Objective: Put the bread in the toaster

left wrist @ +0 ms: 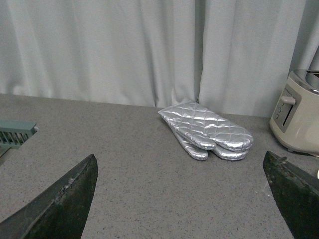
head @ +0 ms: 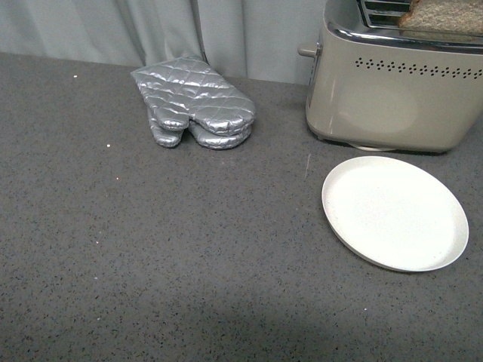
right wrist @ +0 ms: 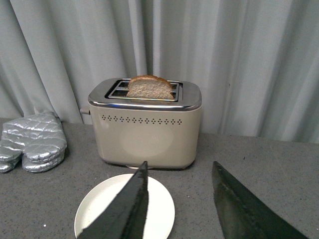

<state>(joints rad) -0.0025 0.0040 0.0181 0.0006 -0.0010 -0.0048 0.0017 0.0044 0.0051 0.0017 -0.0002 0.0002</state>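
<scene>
The beige toaster stands at the back right of the counter. The bread sits upright in a slot, its top sticking out. The right wrist view shows the toaster with the bread in its front slot. My right gripper is open and empty, held back from the toaster above the white plate. My left gripper is open and empty over bare counter, facing the oven mitt; the toaster's lever side shows at that view's edge. Neither gripper shows in the front view.
A silver quilted oven mitt lies at the back, left of the toaster. An empty round white plate sits in front of the toaster. A grey curtain hangs behind the speckled counter. A grey-green object shows in the left wrist view.
</scene>
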